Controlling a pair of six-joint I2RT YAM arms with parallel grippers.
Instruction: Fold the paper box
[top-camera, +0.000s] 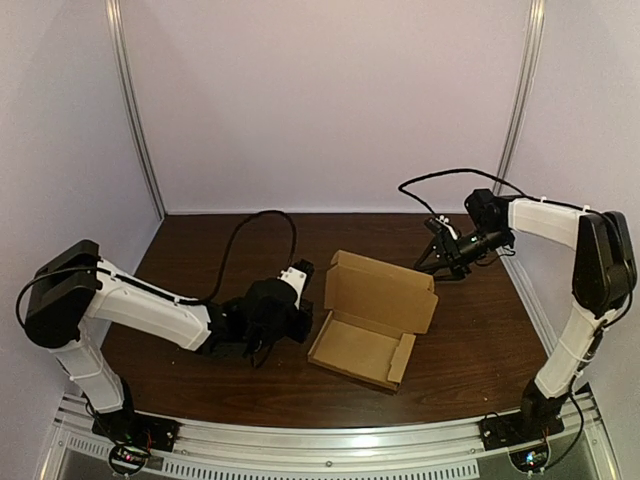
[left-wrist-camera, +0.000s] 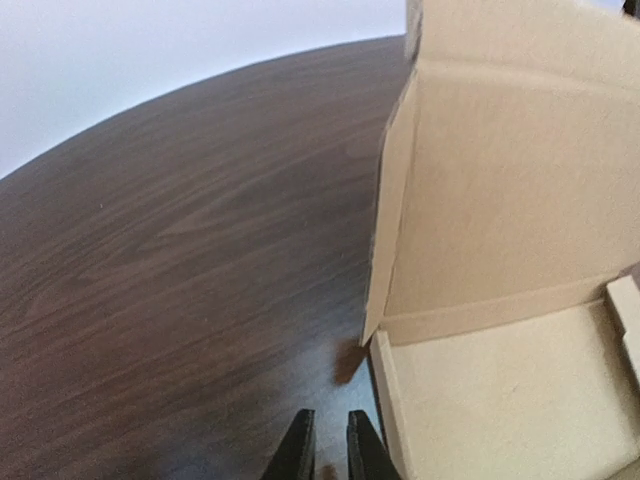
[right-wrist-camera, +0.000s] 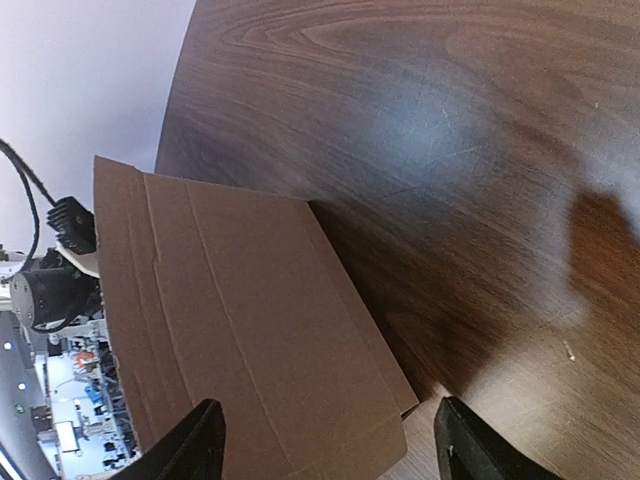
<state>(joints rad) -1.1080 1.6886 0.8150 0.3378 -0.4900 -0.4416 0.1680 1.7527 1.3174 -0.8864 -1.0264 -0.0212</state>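
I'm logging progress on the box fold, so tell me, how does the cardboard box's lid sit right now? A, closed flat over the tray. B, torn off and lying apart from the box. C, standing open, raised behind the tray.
C: in the top view the paper box has its lid standing up at the back of the tray, whose inside is uncovered.

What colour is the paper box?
Paper box: plain tan cardboard, unprinted; best in top external view.
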